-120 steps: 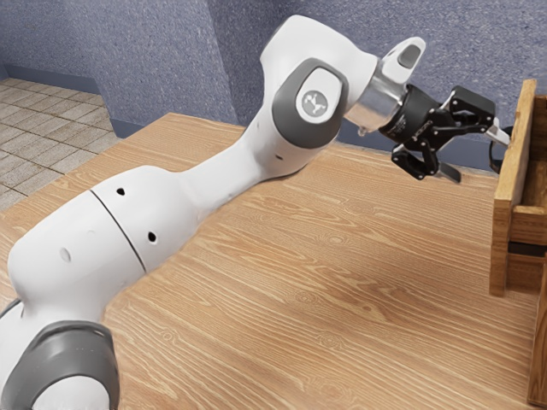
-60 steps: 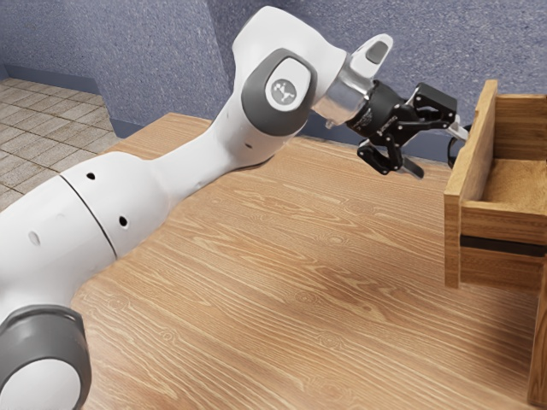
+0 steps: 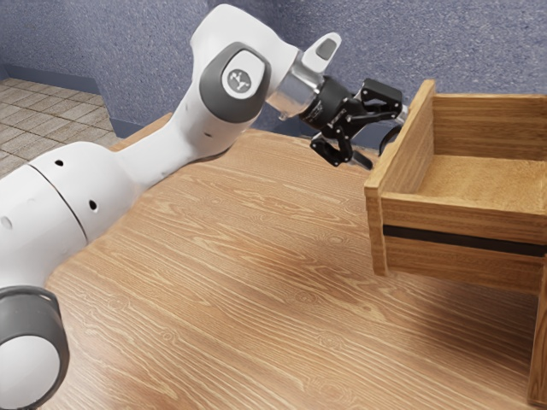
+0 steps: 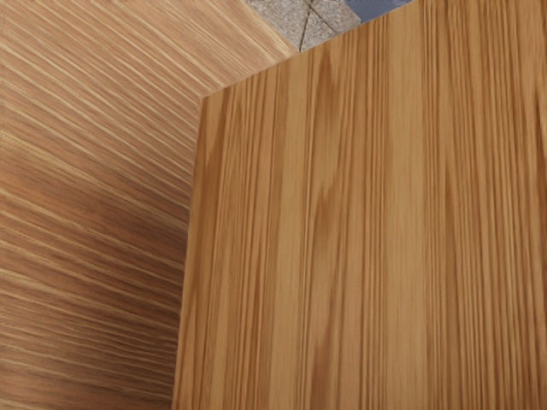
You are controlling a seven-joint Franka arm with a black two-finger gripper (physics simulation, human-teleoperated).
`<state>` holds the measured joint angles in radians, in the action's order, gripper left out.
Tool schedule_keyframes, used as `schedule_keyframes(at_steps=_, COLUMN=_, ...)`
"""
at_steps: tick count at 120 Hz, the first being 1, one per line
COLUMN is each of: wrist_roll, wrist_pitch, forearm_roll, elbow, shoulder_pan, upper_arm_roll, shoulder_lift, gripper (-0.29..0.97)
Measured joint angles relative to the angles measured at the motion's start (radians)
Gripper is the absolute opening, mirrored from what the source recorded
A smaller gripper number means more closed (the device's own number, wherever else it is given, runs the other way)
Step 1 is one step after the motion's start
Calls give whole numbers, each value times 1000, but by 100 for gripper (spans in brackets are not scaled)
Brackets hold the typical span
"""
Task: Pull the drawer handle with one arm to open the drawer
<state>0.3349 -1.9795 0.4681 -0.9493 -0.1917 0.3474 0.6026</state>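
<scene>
On the grained wooden table (image 3: 256, 282) the drawer (image 3: 461, 218) stands pulled out toward the exterior view's left, a plain plank box with a dark strip along its side. Its dark handle (image 3: 389, 145) sits at my gripper (image 3: 384, 130); whether I clamp it, I cannot tell. Behind rises a speckled blue wall (image 3: 102, 43).
</scene>
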Motion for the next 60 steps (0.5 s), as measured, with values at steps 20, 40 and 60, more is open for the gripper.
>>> schedule_keyframes(at_steps=20, wrist_roll=-11, wrist_pitch=19, forearm_roll=9, elbow=-1, shoulder_pan=-45, upper_arm_roll=17, shoulder_lift=0, gripper=68)
schedule_keyframes(at_steps=40, wrist_roll=-22, wrist_pitch=30, forearm_roll=4, elbow=-13, shoulder_pan=-119, upper_arm_roll=76, shoulder_lift=7, gripper=68)
schedule_keyframes(at_steps=60, wrist_roll=-30, wrist_pitch=39, forearm_roll=-8, elbow=-18, shoulder_pan=-162, upper_arm_roll=105, shoulder_lift=10, gripper=68)
